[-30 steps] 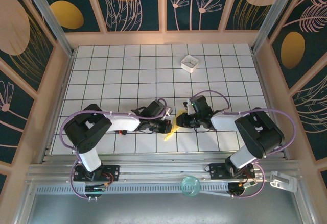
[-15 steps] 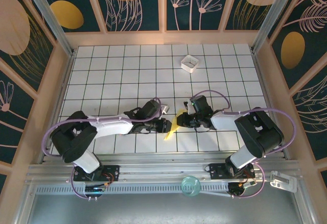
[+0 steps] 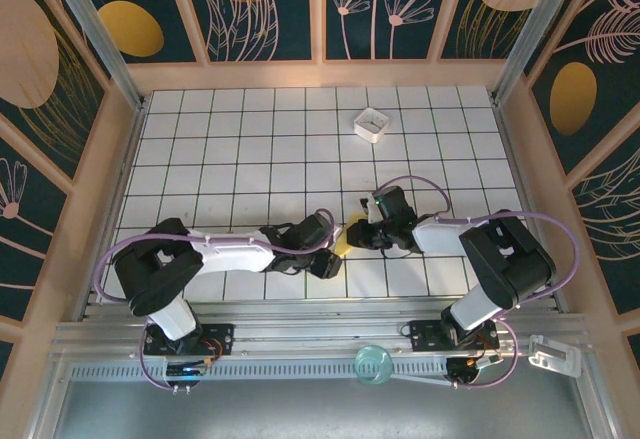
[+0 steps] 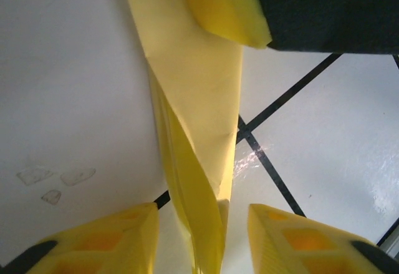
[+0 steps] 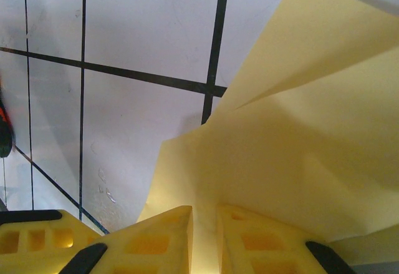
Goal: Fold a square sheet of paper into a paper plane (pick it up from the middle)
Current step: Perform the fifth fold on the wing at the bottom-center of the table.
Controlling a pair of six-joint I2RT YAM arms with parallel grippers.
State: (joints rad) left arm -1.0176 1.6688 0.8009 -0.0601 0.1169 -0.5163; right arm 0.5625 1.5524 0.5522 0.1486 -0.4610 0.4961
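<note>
your slim folded yellow paper plane (image 3: 343,243) lies on the white tiled surface (image 3: 250,149) near its front edge, between the two arms, which meet over it. your right gripper (image 3: 362,236) comes in from the right. in the right wrist view its jaws (image 5: 204,215) stand narrow, pinched on a yellow flap of the paper (image 5: 299,130) that runs down into the thin slit between the two yellow fingers (image 5: 156,243). your left gripper (image 3: 328,261) reaches in from the left and sits low over the near end of the paper. in the left wrist view its jaws (image 4: 201,218) stand partly apart, with the paper's raised crease (image 4: 199,87) running down the gap and bare space on either side, so nothing is clamped there. the right gripper's yellow pad (image 4: 224,5) rests at the paper's far end. a small white square box (image 3: 371,125) sits well apart, towards the back of the surface.
</note>
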